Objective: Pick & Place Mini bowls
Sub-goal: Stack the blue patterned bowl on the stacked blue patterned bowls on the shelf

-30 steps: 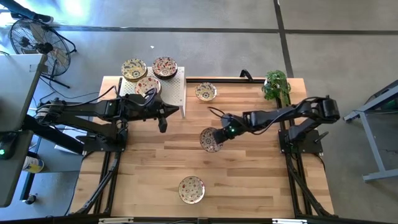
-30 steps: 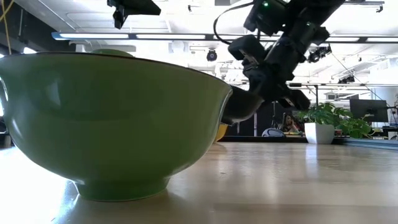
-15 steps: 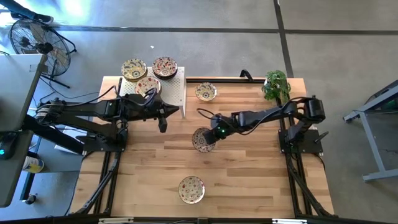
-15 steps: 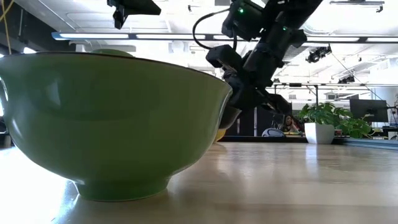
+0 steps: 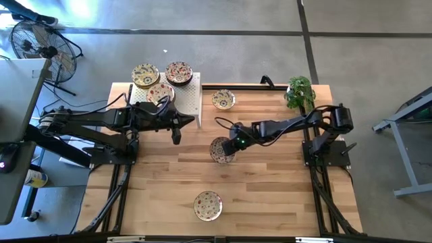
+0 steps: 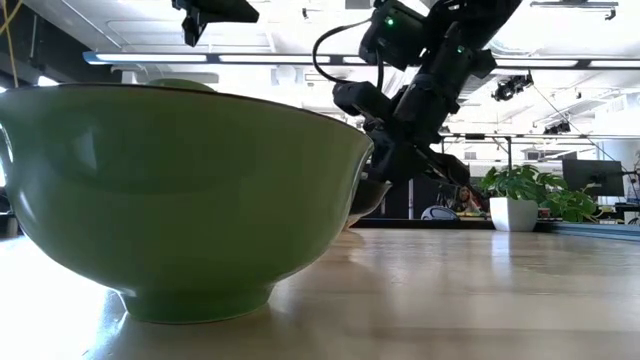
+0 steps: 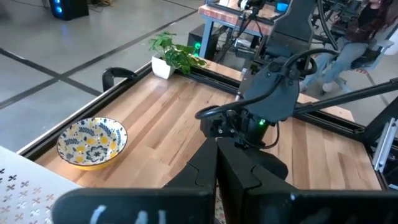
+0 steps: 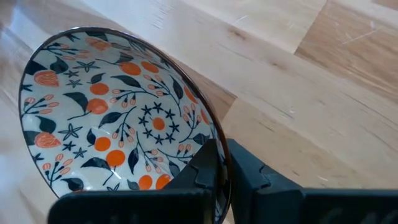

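At mid-table, the right gripper [image 5: 231, 144] jaws pinch a mini bowl's [image 8: 118, 118] rim, apparently just above the wood.

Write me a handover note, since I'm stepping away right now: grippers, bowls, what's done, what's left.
Right gripper: shut on a bowl's rim, held over mid-table, tilted, just above the wood.
Left gripper: shut, empty, waiting beside the rack.
Bowls: several on the rack, one on the table beside the rack, one on the table at the near edge.
Done: two bowls set on the table.
Left: put down the held bowl, then probably the rack's bowls.
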